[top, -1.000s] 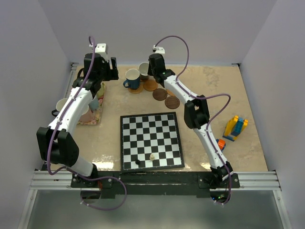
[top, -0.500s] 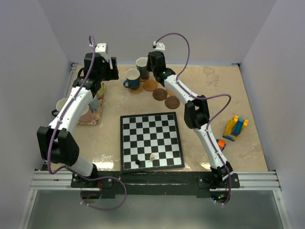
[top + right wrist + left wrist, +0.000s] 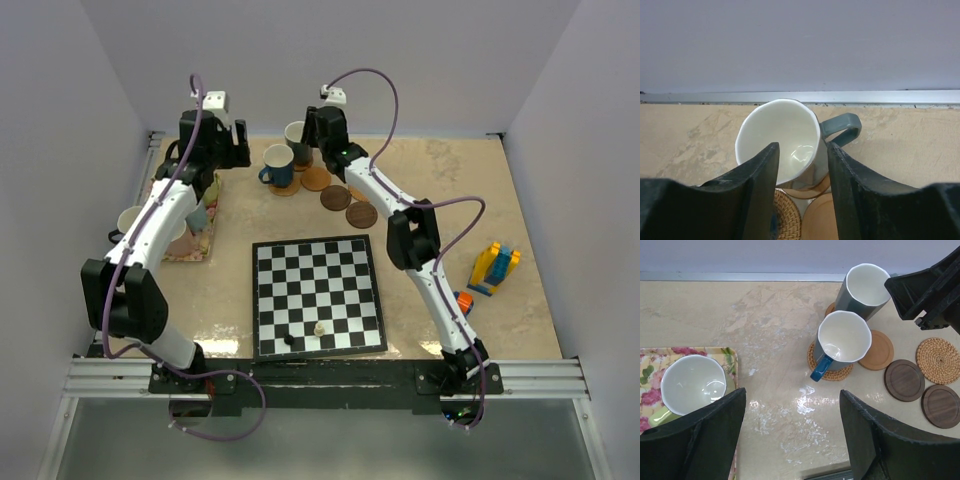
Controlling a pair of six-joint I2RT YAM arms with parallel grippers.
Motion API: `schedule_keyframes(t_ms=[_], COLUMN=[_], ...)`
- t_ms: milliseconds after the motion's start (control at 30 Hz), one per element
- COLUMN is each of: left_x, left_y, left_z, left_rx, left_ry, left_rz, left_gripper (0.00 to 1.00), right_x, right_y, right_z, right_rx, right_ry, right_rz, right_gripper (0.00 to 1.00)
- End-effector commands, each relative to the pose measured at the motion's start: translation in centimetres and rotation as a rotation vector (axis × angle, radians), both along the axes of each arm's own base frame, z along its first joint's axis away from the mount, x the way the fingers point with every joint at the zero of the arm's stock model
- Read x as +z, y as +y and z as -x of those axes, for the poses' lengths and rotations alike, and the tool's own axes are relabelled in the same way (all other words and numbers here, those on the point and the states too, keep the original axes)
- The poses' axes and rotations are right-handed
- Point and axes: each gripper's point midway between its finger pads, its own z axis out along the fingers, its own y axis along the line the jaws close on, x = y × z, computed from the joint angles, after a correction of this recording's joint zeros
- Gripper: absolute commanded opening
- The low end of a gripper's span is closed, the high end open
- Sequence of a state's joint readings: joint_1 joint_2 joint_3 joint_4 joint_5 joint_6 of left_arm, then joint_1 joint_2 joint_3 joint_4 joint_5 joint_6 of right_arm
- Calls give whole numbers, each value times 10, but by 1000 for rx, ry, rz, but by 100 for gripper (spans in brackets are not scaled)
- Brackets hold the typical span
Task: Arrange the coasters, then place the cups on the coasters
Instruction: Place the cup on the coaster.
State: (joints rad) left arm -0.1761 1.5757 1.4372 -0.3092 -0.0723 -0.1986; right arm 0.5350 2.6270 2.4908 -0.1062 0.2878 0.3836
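While 2 cups (image 3: 844, 337) top coasters (image 3: 832, 374) — 4 sit w/o

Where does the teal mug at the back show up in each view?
Top external: the teal mug sits top centre, at the table's far edge.
Left wrist: upper right.
Right wrist: centre, its handle-side wall inside the right end effector.
Shared landmark: the metal strip along the back wall.

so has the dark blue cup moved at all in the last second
No. The dark blue cup stands on the same woven coaster, in the same spot beyond the chessboard's far left corner.
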Motion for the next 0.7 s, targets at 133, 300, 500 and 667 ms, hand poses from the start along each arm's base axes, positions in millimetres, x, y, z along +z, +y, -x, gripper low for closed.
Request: schedule_keyframes(t_ms=[133, 300, 500, 667], left_x=[33, 30, 1, -25], left_y=[-29, -60, -89, -95], left_z=[-34, -65, -98, -128], left_rx=[-139, -255, -364, -362], left_ry=[-89, -84, -56, -55], left_rz=[77, 172, 249, 270], left_gripper=[80, 80, 77, 75], right_x=[131, 141, 111, 113], right_y=[-14, -45, -75, -92], right_z=[17, 22, 22, 30], right_rx=[16, -37, -97, -117], right_ry=[-247, -213, -100, -104], right_rz=[-156, -193, -167, -144], right_gripper=[64, 64, 60, 56])
